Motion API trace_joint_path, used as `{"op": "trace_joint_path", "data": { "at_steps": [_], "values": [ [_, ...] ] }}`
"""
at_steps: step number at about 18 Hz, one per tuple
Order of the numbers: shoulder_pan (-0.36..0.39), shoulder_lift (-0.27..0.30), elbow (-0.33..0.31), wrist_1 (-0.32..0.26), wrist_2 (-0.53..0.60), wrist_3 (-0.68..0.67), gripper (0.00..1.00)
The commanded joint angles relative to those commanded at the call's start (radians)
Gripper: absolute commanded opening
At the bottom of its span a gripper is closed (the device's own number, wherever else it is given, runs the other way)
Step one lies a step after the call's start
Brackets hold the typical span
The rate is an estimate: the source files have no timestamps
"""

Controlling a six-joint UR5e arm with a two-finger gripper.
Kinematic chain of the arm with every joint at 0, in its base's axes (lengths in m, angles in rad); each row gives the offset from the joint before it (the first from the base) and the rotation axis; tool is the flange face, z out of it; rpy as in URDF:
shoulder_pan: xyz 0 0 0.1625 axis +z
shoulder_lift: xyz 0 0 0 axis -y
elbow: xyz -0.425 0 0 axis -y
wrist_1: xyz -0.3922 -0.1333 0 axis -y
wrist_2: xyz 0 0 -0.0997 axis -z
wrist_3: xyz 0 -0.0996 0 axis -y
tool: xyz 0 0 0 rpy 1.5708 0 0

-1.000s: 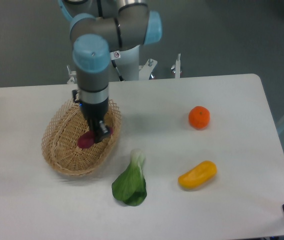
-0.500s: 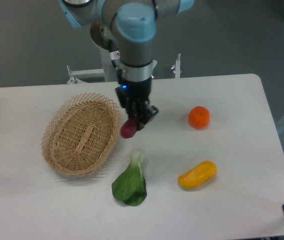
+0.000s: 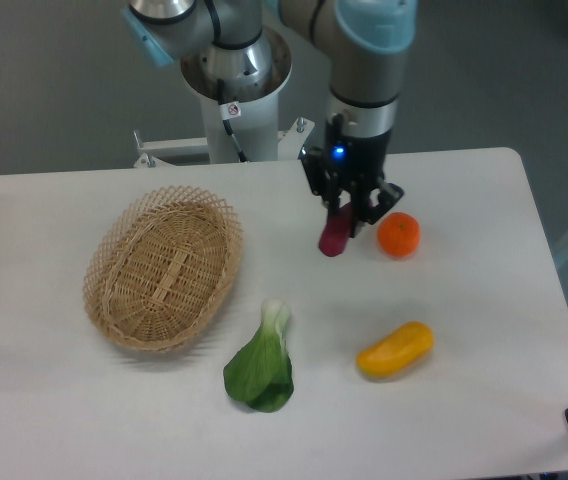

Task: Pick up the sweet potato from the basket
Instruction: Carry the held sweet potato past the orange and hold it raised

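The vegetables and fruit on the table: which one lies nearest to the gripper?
The round orange fruit. It sits just beside the gripper, which holds the sweet potato. The yellow pepper and the leafy green lie farther toward the front.

My pincer (image 3: 348, 222) covers the upper end of the sweet potato (image 3: 333, 238), so I see only its lower part hanging out. My arm runs off the top edge. The table (image 3: 484, 300) is cut off at the left and bottom edges.
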Motion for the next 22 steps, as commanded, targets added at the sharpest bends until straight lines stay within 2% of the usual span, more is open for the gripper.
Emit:
{"op": "trace_joint_path", "data": {
  "at_steps": [3,6,10,15,19,22],
  "values": [
    [0.035,-0.046,0.063,-0.051,0.003,0.002,0.13],
    [0.058,-0.091,0.114,-0.071,0.014,0.028,0.13],
    [0.084,-0.141,0.140,-0.064,0.063,0.089,0.13],
    [0.115,-0.229,0.206,-0.060,0.129,0.172,0.13],
    [0.138,-0.273,0.207,-0.034,0.127,0.245,0.13],
    [0.153,-0.281,0.201,0.000,0.127,0.267,0.13]
  ]
}}
